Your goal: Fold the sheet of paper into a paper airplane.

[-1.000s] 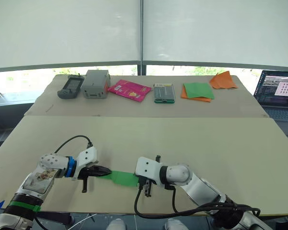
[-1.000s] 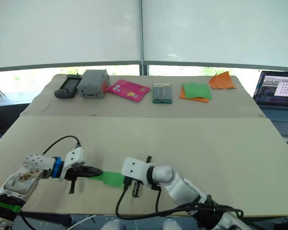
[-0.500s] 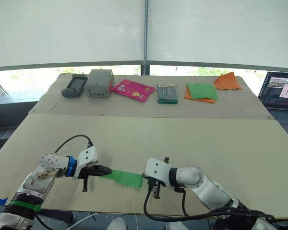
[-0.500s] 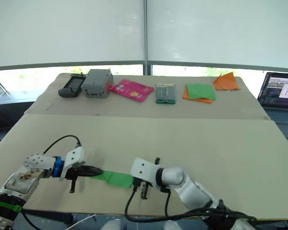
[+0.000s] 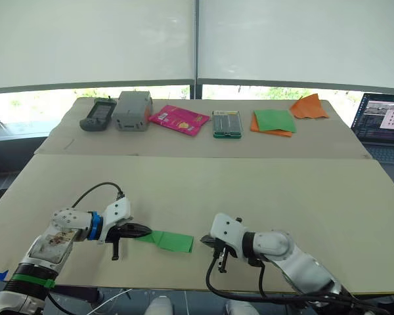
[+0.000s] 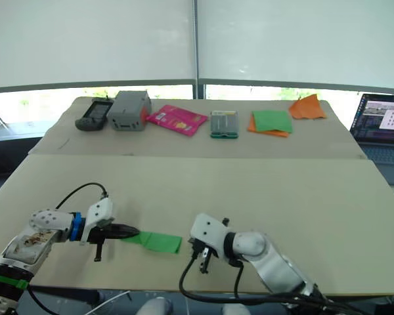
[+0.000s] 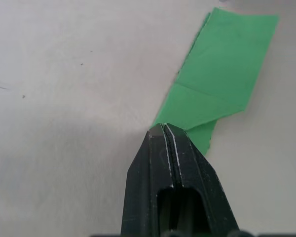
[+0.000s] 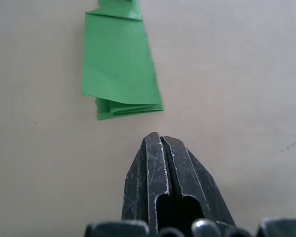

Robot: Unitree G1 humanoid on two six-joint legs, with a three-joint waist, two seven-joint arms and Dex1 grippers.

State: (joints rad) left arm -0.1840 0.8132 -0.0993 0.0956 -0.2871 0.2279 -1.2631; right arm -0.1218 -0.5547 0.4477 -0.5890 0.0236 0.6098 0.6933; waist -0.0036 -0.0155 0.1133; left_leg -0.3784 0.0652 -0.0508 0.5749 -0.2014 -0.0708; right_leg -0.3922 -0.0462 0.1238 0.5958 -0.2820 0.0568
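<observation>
Paper airplane lies between my two end effectors, narrow end at the left one.

The paper airplane (image 5: 165, 240) is a folded green wedge flat on the bench (image 5: 262, 190), near its front edge, with its long axis running across from my left to my right. My left end effector (image 5: 142, 231) has its fingers pressed together at the narrow end; from the left wrist view the tips sit right on the paper's edge, though I cannot tell whether any paper is pinched between them. My right end effector (image 5: 221, 254) is closed on nothing and stands apart from the wide, layered end, with bare bench between. So the left arm is the nearer one; my right would have to reach leftward along that axis to meet the wide end.
</observation>
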